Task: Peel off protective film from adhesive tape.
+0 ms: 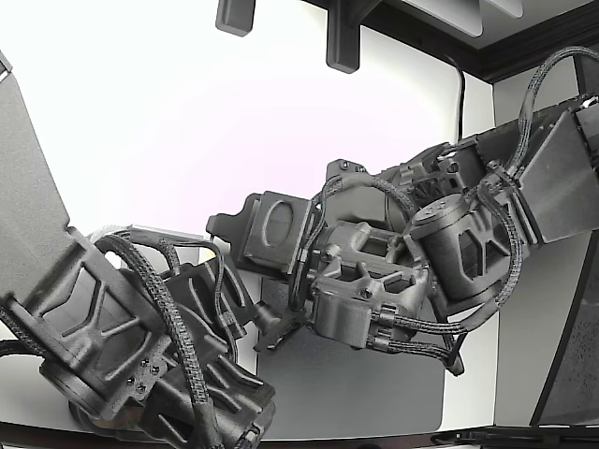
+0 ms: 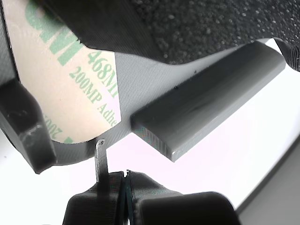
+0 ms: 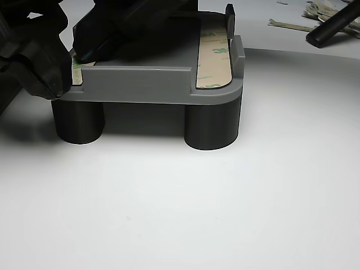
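Note:
The protective film (image 2: pixel 70 84) is a tan liner with green print, lying in a recess of a grey part (image 2: pixel 206 103). In the wrist view my gripper (image 2: pixel 125 180) has its black fingers pressed together, and a thin metal tip (image 2: pixel 100 159) stands up at the film's rounded end. I cannot see any film between the fingers. In the other view the grey part (image 3: pixel 146 84) stands on black round legs. One film strip (image 3: pixel 214 56) lies bare along its right side, and a second strip's corner (image 3: pixel 77 70) shows under the dark gripper (image 3: pixel 84 53).
A second arm (image 1: pixel 122 346) fills the exterior view's lower left, close to the wrist arm (image 1: pixel 374 281). My dark gripper is at the part's left end. Loose film strips (image 3: pixel 320 11) and a black rod (image 3: pixel 334 25) lie at the back right. A grey mat (image 1: pixel 374 383) lies below the arms.

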Motion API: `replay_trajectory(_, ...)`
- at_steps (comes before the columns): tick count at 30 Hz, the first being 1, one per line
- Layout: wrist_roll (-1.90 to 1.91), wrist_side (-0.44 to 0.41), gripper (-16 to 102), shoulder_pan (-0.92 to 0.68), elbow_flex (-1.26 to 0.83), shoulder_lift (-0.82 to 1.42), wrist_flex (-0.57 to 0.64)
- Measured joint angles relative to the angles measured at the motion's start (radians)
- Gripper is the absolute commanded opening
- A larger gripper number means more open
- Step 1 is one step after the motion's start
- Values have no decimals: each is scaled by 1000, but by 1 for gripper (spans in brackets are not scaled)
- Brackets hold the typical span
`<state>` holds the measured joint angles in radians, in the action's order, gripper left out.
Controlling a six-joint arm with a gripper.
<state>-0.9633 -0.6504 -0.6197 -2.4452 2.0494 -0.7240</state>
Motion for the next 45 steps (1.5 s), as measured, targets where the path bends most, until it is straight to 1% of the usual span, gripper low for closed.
replay_trajectory(45,23,3,-11,-11,11,-8,-12)
